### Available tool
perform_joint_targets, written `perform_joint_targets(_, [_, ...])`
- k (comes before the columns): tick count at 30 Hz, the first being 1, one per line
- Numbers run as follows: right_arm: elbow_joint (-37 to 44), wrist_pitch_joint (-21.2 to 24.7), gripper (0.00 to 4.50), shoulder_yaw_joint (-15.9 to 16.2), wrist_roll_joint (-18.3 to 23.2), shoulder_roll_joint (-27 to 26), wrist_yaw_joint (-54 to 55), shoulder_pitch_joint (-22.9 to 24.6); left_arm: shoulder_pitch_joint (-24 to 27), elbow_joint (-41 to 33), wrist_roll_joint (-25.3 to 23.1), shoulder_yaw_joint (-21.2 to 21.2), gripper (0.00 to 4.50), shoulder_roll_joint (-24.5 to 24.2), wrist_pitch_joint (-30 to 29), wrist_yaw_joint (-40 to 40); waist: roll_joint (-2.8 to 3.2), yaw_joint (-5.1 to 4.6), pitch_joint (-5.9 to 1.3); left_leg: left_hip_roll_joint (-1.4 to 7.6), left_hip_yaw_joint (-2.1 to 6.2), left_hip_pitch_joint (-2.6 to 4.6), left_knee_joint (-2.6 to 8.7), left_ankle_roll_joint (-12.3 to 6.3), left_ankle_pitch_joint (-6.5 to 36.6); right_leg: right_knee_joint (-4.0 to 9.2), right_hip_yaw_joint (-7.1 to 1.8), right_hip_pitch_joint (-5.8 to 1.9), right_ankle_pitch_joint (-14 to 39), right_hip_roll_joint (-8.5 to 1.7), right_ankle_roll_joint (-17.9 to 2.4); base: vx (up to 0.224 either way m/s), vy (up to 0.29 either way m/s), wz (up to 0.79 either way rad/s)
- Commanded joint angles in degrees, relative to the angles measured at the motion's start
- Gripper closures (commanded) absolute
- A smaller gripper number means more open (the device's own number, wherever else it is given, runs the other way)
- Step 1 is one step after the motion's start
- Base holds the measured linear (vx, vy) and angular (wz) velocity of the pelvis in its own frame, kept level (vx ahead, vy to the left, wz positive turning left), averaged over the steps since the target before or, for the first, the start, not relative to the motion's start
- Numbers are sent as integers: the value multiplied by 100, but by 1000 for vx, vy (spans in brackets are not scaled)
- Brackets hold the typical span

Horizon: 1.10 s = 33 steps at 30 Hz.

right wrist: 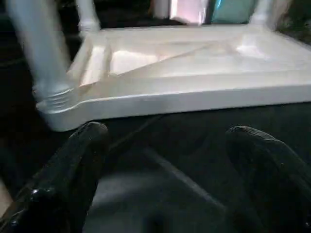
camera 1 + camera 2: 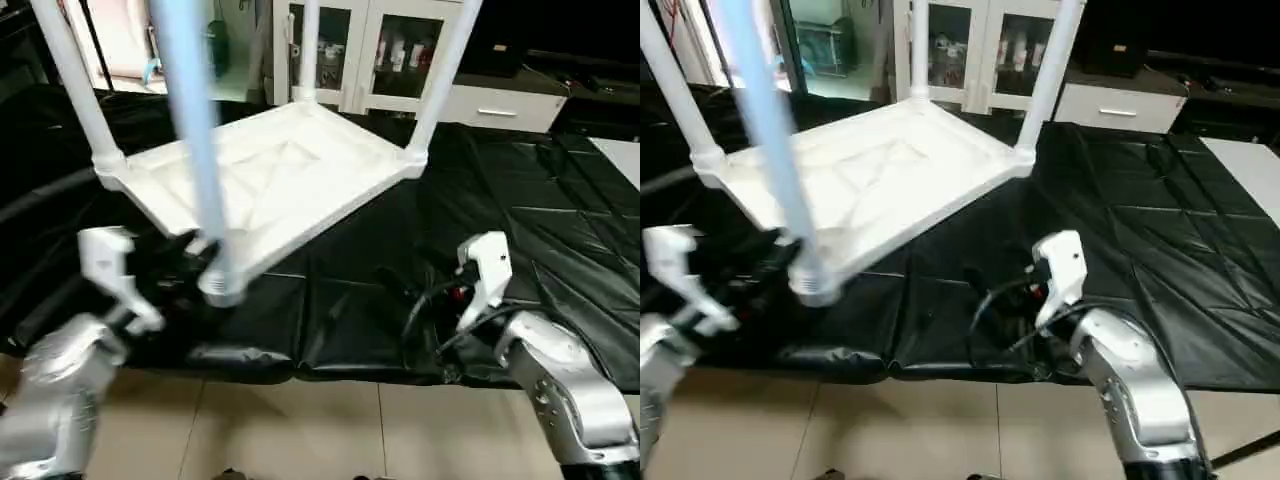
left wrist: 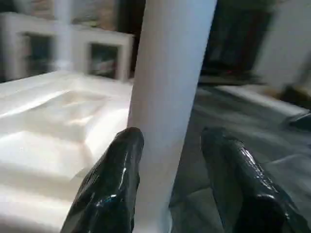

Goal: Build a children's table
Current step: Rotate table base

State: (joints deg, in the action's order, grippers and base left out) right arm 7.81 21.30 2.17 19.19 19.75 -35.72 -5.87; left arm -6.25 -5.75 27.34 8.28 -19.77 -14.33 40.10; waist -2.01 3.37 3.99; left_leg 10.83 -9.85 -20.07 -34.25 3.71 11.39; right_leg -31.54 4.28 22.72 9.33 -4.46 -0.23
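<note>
The children's table lies upside down on the black sheet, its white ribbed underside (image 2: 290, 175) facing up. Several white legs stand in its corner sockets. The near leg (image 2: 195, 120) rises from the front corner socket (image 2: 222, 285). My left gripper (image 3: 170, 141) is shut on this leg just above the socket, one black finger (image 3: 116, 179) on each side. My right gripper (image 1: 165, 145) hovers open over the sheet to the right of the top, its fingers wide apart and facing the top's side rim (image 1: 194, 99). It holds nothing.
The black-sheeted work table (image 2: 540, 220) stretches to the right and back. Its front edge runs just before my forearms, with tiled floor (image 2: 300, 430) below. White cabinets with glass doors (image 2: 370, 50) stand behind. A pale surface (image 2: 620, 150) lies at the far right.
</note>
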Motion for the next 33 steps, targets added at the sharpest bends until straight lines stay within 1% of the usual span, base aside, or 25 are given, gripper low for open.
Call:
perform_joint_targets(1, [99, 54, 28, 93, -98, 134, -176, 107, -425, -100, -13, -433, 226, 138, -45, 217, 114, -96, -187, 211, 188, 277, 562, 208, 3538, 719, 58, -39, 4004, -295, 68, 0, 0, 0])
perform_joint_targets(2, [103, 45, 28, 87, -100, 137, -173, 127, -534, -63, -32, -508, 226, 212, -43, 214, 114, -96, -187, 211, 188, 277, 562, 208, 3538, 719, 58, -39, 4004, -295, 68, 0, 0, 0])
perform_joint_targets(3, [107, 41, 28, 82, -97, 140, -170, 140, -679, -10, -30, -618, 226, 309, -53, 231, 187, -138, -182, 344, 271, 159, 755, 285, 4020, 540, 173, -278, 3348, -263, -2, 0, 0, 0])
perform_joint_targets(4, [114, 42, 28, 80, -96, 141, -166, 147, -771, 29, -48, -712, 226, 367, -54, 262, 186, -144, -162, 402, 281, 76, 872, 325, 4228, 422, 173, -361, 3070, -235, -48, 0, 0, 0])
perform_joint_targets(5, [119, 45, 28, 79, -95, 143, -163, 151, -843, 63, -64, -792, 226, 416, -53, 293, 218, -97, -145, 507, 224, -33, 1099, 372, 4640, 66, 148, -460, 2483, -168, -192, 0, 0, 0])
perform_joint_targets(6, [131, 52, 28, 81, -91, 150, -155, 152, -982, 137, -100, -960, 226, 509, -44, 372, 236, 51, -115, 594, 58, -227, 1361, 389, 4979, -522, 85, -587, 2007, -108, -281, -91, -6, 9])
perform_joint_targets(7, [133, 53, 28, 81, -90, 151, -153, 153, -1006, 154, -111, -986, 226, 532, -39, 378, 168, 109, -106, 608, -35, -241, 1397, 322, 4946, -711, -34, -572, 1924, -104, -232, -44, -68, 21])
perform_joint_targets(8, [151, 63, 28, 86, -87, 158, -142, 158, -1236, 332, -214, -1222, 226, 759, 11, 428, -61, 90, -73, 254, -143, 215, 779, 337, 4168, 140, -279, 38, 4144, -199, 130, -5, -106, 34])
perform_joint_targets(9, [154, 63, 28, 90, -81, 166, -141, 158, -1328, 412, -253, -1311, 226, 848, 33, 442, -192, -6, -67, -174, -51, 824, -649, 158, 2091, 1125, -313, 780, 6941, -763, 435, 45, -93, 26])
perform_joint_targets(10, [171, 71, 28, 92, -72, 170, -138, 164, -1449, 535, -327, -1424, 226, 966, 85, 458, -168, 63, -136, -142, 237, 193, -352, -129, 813, 833, -613, -19, 6548, -969, 243, 103, -21, -5])
perform_joint_targets(11, [181, 72, 28, 98, -71, 173, -135, 170, -1588, 685, -419, -1534, 226, 1106, 166, 452, -153, 176, -217, -26, 245, -4, 50, -82, 753, 562, -529, -297, 5734, -818, 259, 51, -5, -10])
perform_joint_targets(12, [185, 69, 28, 107, -69, 178, -136, 176, -1747, 846, -496, -1650, 226, 1252, 246, 441, -83, 138, -196, 97, 218, 180, 384, 13, 1443, 350, -302, -63, 4009, -329, 69, 51, -5, -10])
perform_joint_targets(13, [187, 66, 28, 113, -68, 180, -138, 180, -1852, 951, -545, -1725, 226, 1348, 297, 432, 37, 96, -323, 183, 214, 293, 462, 19, 1749, 214, -294, -117, 2396, -274, -354, 0, 0, 0])
perform_joint_targets(14, [187, 66, 28, 113, -68, 180, -138, 180, -1852, 951, -545, -1725, 226, 1348, 297, 432, 36, 50, -320, 206, 210, 209, 506, -16, 1727, 170, -303, -186, 1747, -280, -592, 0, 0, 0])
perform_joint_targets(15, [187, 62, 28, 116, -91, 166, -146, 188, -2087, 1220, -611, -1826, 226, 1610, 413, 338, 14, -16, -244, 199, 211, 35, 600, -99, 1918, 186, -263, -307, 1666, -271, -668, 0, 0, 0])
perform_joint_targets(16, [187, 62, 28, 116, -92, 166, -146, 188, -2097, 1232, -615, -1831, 226, 1620, 419, 334, 30, -30, -218, 186, 198, 89, 592, -114, 2242, 281, -228, -267, 2223, -278, -574, 0, 0, 0])
perform_joint_targets(17, [197, 62, 28, 119, -112, 155, -143, 197, -2254, 1466, -684, -1927, 226, 1720, 541, 331, 17, -90, -195, 111, 164, 263, 482, -82, 2699, 482, -166, -127, 3287, -302, -345, 0, 0, 0])
perform_joint_targets(18, [201, 63, 28, 124, -110, 159, -137, 198, -2290, 1533, -716, -1941, 226, 1737, 578, 349, 1, -124, -216, 96, 197, 257, 462, -98, 2686, 542, -129, -157, 3614, -344, -196, 0, 0, 0])
perform_joint_targets(19, [218, 63, 28, 125, -104, 169, -131, 208, -2315, 1575, -742, -1916, 226, 1733, 607, 342, 27, -139, -210, 105, 214, 219, 478, -116, 2656, 561, -113, -183, 3641, -348, -136, 0, 0, 0])
perform_joint_targets(20, [229, 65, 28, 124, -98, 176, -127, 214, -2323, 1591, -752, -1888, 226, 1729, 621, 340, 25, -181, -226, 127, 237, 183, 502, -146, 2628, 582, -66, -231, 3555, -356, -55, 0, 0, 0])
perform_joint_targets(23, [295, 79, 28, 71, -75, 224, -149, 294, -2128, 1295, -448, -1715, 226, 1525, 409, 616, 68, -256, -255, 195, 287, 45, 554, -193, 2486, 537, 23, -356, 3032, -429, -145, 0, 0, 0])
perform_joint_targets(25, [313, 77, 28, 64, -71, 244, -159, 334, -1901, 964, -315, -1728, 226, 1331, 246, 834, 33, -308, -226, 199, 279, 68, 557, -171, 2567, 544, 31, -299, 3019, -450, -253, 0, 0, 0])
perform_joint_targets(27, [319, 86, 28, 66, -67, 249, -167, 339, -1767, 768, -233, -1748, 226, 1214, 128, 939, 58, -318, -231, 180, 256, 108, 533, -163, 2544, 537, 17, -254, 3044, -451, -349, 0, 0, 0])
perform_joint_targets(32, [298, 92, 28, 111, -65, 246, -195, 309, -928, -364, 47, -1744, 226, 408, -478, 1180, 65, -276, -230, 241, 221, 97, 578, -108, 2277, 372, -97, -233, 2265, -426, -778, 0, 0, 0])
perform_joint_targets(33, [282, 91, 28, 116, -68, 245, -194, 292, -784, -490, 10, -1670, 226, 233, -523, 1177, 32, -292, -213, 228, 196, 76, 588, -126, 2229, 361, -120, -225, 2238, -397, -799, 0, 0, 0])
